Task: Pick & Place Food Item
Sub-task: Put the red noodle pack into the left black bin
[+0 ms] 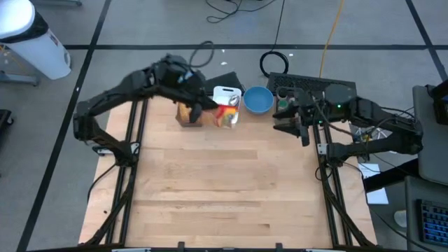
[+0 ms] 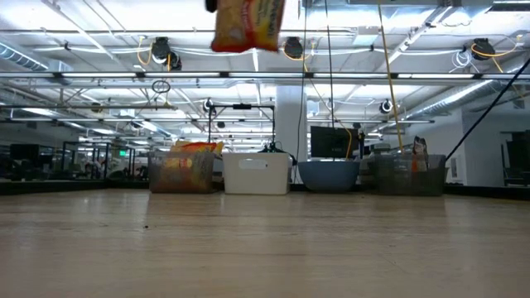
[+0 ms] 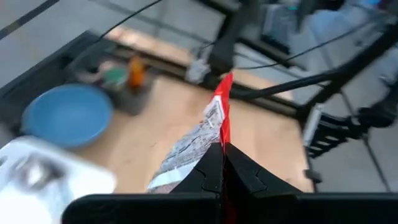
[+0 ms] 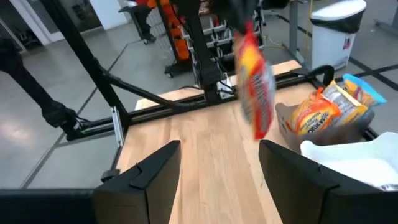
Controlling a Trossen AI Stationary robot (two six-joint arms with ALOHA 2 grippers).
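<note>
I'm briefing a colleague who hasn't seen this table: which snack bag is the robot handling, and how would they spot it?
Look at the row of containers along the wooden table's far edge. Above the white bin there, the left gripper is shut on a red-and-yellow snack bag. Unlike the bags sitting in the clear bin, it hangs in mid-air.

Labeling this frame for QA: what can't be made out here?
- Snack bag, low view: top cut off by the picture's edge, so the left gripper holding it is unseen there.
- Bag print, left wrist view: blurred, unreadable.
- Clear bin contents, low view: too small.
- Right gripper, high view: fingers too dark to separate.
</note>
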